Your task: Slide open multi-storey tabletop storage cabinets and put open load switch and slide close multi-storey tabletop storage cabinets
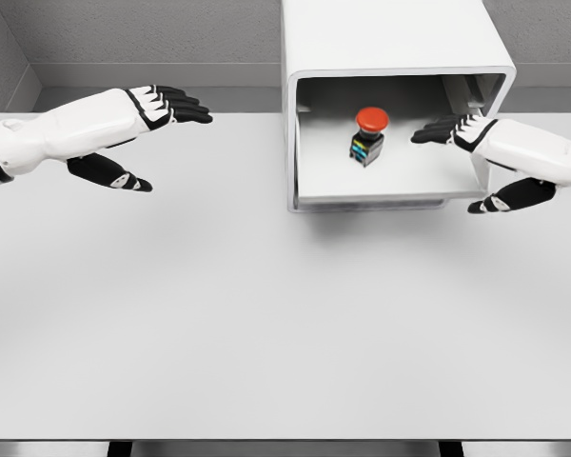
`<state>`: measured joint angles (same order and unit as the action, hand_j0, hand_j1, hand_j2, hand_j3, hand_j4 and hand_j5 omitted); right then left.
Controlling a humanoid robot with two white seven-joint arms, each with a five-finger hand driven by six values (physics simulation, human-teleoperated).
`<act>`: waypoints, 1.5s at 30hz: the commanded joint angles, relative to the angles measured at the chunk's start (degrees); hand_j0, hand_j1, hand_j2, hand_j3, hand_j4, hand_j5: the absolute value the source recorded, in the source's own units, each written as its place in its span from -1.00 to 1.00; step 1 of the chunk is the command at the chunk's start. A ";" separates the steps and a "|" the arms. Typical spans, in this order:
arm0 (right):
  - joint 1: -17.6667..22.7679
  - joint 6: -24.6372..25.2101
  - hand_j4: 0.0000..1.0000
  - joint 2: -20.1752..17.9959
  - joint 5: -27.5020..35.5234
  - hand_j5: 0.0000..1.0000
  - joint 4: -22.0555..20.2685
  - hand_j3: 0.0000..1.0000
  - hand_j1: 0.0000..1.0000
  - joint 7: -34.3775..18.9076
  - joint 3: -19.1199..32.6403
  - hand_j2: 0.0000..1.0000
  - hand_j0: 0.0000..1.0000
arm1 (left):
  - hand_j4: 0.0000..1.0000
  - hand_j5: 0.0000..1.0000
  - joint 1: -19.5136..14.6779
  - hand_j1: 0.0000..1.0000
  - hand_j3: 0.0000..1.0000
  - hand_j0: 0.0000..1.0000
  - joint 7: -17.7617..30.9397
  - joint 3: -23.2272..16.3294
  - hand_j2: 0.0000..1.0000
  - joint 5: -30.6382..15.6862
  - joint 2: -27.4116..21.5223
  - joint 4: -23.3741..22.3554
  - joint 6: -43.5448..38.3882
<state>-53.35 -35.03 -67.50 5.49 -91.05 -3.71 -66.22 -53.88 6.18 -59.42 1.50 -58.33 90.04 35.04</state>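
Inside the pulled-out drawer (pixel 400 186) of the cabinet (pixel 390 48) stands a red-capped switch (pixel 369 135). Right robot hand (pixel 476 143) reaches in beside it, fingers spread, empty. Left robot hand (pixel 138 129) hovers over the bench (pixel 266 314), fingers apart.

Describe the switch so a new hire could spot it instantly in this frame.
Find the white storage cabinet at the back of the white table. In its pulled-out drawer sits the load switch: a small dark body with a round red cap, the only coloured thing there, just left of the right robot hand.
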 commanded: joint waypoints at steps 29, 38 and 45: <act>-2.99 0.03 1.00 14.07 0.14 1.00 17.05 1.00 1.00 -2.71 -0.49 1.00 1.00 | 1.00 1.00 0.97 1.00 1.00 1.00 -0.03 -0.70 1.00 -0.35 -0.12 -2.15 -0.04; -2.28 0.03 1.00 -4.48 0.31 1.00 -5.10 1.00 1.00 -1.83 -1.10 1.00 1.00 | 1.00 1.00 1.32 1.00 1.00 1.00 -0.03 -0.79 1.00 -0.35 -0.03 -2.06 -0.04; 2.20 0.03 1.00 -19.24 -0.30 1.00 -5.54 1.00 1.00 -2.62 -2.69 1.00 1.00 | 1.00 1.00 4.22 1.00 1.00 1.00 -0.12 -0.87 1.00 -0.35 -0.12 -4.35 -0.04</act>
<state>-51.16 -35.07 -82.41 4.85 -96.09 -6.23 -68.79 -49.57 6.11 -60.34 1.57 -58.41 86.65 35.04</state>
